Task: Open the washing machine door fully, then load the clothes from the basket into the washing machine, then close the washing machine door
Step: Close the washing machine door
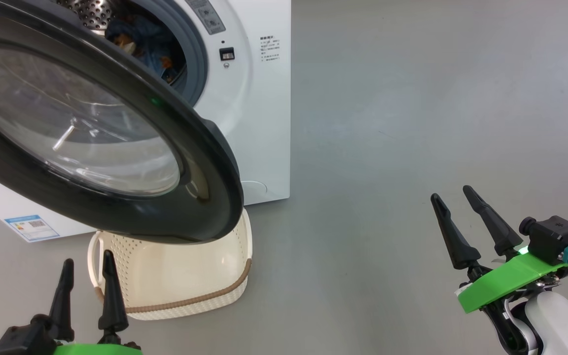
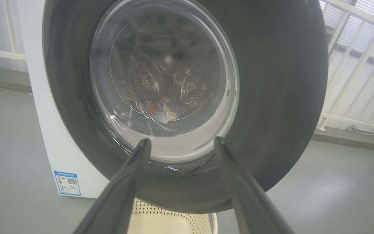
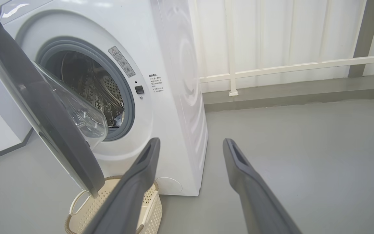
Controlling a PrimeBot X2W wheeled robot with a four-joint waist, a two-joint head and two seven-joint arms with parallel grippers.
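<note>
Jaws of the left gripper (image 1: 88, 257) stand spread as wide as they go with nothing between them. They sit low at the robot's left and, by the left wrist view, are aimed at the lower black rim of the washing machine door (image 1: 205, 162); whether the tips touch that rim I cannot tell. The right gripper (image 1: 451, 193) is likewise wide open and empty over bare floor (image 1: 387, 123), well apart from the machine, probably parked there to stay out of the door's swing. The door stands partway open, its outer face towards the robot, its glass window (image 1: 67, 123) bulging towards the drum, and its free edge overhanging the cream basket (image 1: 175, 281), which sits on the floor just before the washing machine (image 1: 259, 123). What shows of the basket's inside looks bare, while the blue printed clothes (image 1: 148, 42) lie in the steel drum (image 3: 99, 94), so loading seems done. The step in hand looks to be closing: the left arm is placed to push the door's outer face towards the gasket (image 1: 200, 64), and the door should pass above the basket's rim
</note>
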